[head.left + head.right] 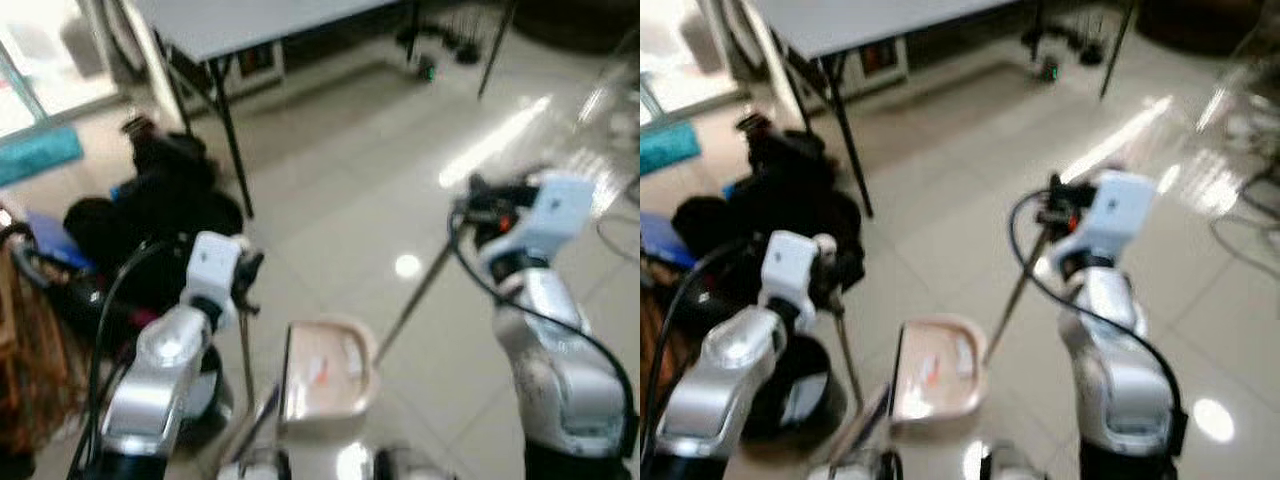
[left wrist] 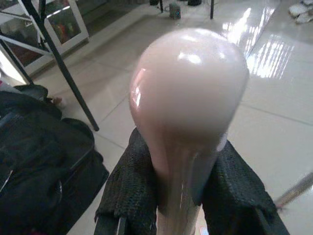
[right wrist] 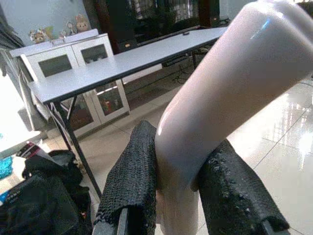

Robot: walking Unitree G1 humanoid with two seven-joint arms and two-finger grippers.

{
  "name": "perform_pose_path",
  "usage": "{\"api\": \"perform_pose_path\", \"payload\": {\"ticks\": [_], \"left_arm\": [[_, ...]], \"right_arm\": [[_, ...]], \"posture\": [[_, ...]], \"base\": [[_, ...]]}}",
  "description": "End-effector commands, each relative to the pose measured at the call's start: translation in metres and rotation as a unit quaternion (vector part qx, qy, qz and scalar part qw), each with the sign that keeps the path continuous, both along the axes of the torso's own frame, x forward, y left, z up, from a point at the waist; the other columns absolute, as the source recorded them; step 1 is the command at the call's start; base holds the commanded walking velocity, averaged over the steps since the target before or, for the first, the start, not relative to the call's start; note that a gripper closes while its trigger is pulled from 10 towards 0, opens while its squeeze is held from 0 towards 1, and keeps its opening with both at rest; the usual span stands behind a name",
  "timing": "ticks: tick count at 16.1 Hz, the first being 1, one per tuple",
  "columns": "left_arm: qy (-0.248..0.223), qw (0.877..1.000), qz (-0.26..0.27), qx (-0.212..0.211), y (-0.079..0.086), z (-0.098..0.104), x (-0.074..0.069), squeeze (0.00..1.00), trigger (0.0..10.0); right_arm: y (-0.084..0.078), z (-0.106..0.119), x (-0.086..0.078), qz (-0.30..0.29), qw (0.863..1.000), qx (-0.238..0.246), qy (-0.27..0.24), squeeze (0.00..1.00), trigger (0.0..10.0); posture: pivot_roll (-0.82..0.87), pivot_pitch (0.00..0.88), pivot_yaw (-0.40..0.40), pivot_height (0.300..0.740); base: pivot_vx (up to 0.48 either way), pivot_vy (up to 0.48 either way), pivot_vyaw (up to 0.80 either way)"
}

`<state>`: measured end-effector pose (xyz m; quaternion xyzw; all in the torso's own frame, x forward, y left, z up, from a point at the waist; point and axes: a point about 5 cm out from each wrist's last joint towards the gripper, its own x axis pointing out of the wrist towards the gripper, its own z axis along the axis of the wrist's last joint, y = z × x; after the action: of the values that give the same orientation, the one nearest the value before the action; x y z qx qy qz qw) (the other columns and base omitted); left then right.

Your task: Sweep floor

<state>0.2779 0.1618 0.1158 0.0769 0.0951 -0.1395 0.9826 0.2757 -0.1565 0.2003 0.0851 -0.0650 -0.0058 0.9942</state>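
A pink dustpan (image 1: 325, 385) rests on the tiled floor just in front of me, with small bits of debris in it. The broom's thin upright pole (image 1: 246, 360) rises to my left gripper (image 1: 248, 275), which is shut on the pole's pink rounded handle top (image 2: 188, 83). My right gripper (image 1: 470, 212) is shut on the pink dustpan handle (image 3: 230, 73). The dustpan's thin metal pole (image 1: 415, 295) slants down and left toward the dustpan's right side. The broom head is on the floor at the dustpan's left.
A grey folding table (image 1: 250, 25) with black legs stands ahead on the left. Black bags (image 1: 160, 210) are piled beside it. A white glass-door cabinet (image 3: 73, 61) stands behind the table. Cables (image 1: 620, 235) lie at the right. Glossy open tiles (image 1: 380, 180) stretch ahead.
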Motion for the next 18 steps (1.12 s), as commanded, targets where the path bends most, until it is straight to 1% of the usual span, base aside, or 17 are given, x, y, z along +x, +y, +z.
{"api": "perform_pose_path", "payload": {"ticks": [1,4,8,10,13,18], "left_arm": [[-0.014,1.0,0.004,0.001,0.001,0.007,0.002,0.0,10.0],[-0.011,1.0,0.006,-0.004,0.0,0.006,0.003,0.0,10.0],[-0.005,1.0,0.0,-0.01,-0.002,0.002,0.003,0.0,10.0],[-0.003,1.0,-0.005,-0.012,-0.006,0.001,0.004,0.0,10.0],[-0.005,1.0,-0.009,-0.013,-0.008,0.002,0.006,0.0,10.0],[0.0,1.0,0.002,-0.006,-0.003,0.001,0.007,0.0,10.0]], "right_arm": [[0.0,0.008,0.0,0.001,1.0,0.004,-0.02,0.0,10.0],[0.003,0.012,0.001,0.009,1.0,0.008,-0.024,0.0,10.0],[0.001,0.022,0.003,0.01,0.999,0.007,-0.038,0.0,10.0],[-0.001,0.027,0.004,0.007,0.999,0.007,-0.044,0.0,10.0],[-0.002,0.027,0.005,0.007,0.999,0.009,-0.043,0.0,10.0],[0.001,0.027,0.007,0.016,0.999,0.015,-0.037,0.0,10.0]], "posture": [[-0.19,0.116,0.056,0.74],[-0.2,0.117,0.06,0.74],[-0.21,0.114,0.073,0.74],[-0.22,0.106,0.081,0.74],[-0.21,0.102,0.083,0.74],[-0.2,0.102,0.068,0.74]], "base": [[0.0,0.0,0.0],[0.0,0.0,0.0],[0.0,0.0,0.0],[0.0,0.0,0.0],[0.0,0.0,0.0],[0.0,0.0,0.0]]}}
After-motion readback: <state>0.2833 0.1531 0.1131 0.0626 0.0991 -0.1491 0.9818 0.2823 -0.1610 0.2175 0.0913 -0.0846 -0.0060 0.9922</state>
